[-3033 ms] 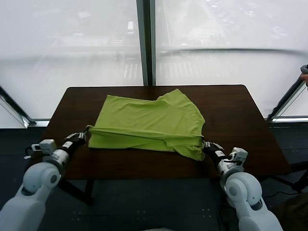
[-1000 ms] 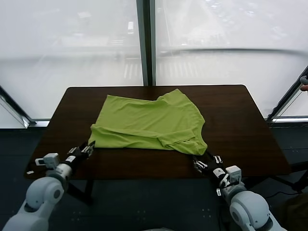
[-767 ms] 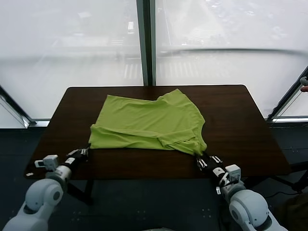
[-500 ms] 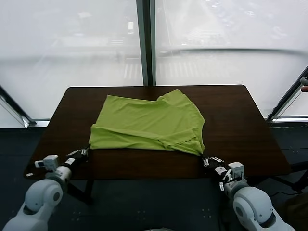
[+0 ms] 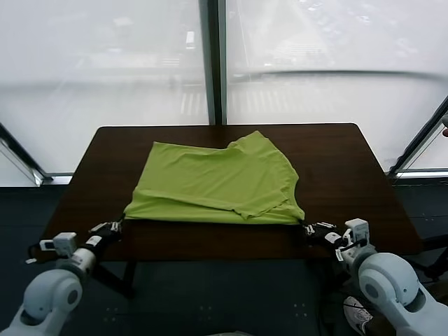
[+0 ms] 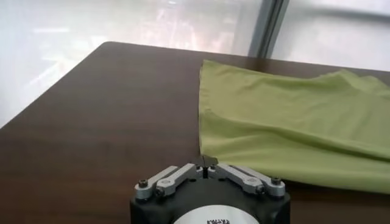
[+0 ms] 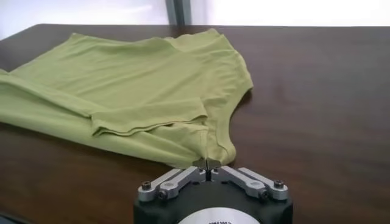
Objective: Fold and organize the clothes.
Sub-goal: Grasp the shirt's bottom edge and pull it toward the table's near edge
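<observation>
The lime-green T-shirt (image 5: pixel 219 182) lies flat mid-table (image 5: pixel 350 175), long axis running side to side. Left gripper (image 5: pixel 110 227) and right gripper (image 5: pixel 316 229) sit pinched closed at its near corners, holding the cloth, each equally close.

T-shirt (image 5: pixel 217 180): thin soft cloth, lime green, matt, lying in shallow wrinkles with a doubled layer along the near edge.
Table (image 5: pixel 336 175): dark brown wood-look top, smooth, with a faint sheen where the window light falls.
Left gripper (image 6: pixel 206 165): dull grey metal links with small screws on a black matt body.
Right gripper (image 7: pixel 208 164): the same grey metal links and black matt body.
Windows (image 5: pixel 105 63): frosted-looking glass in dark frames.
</observation>
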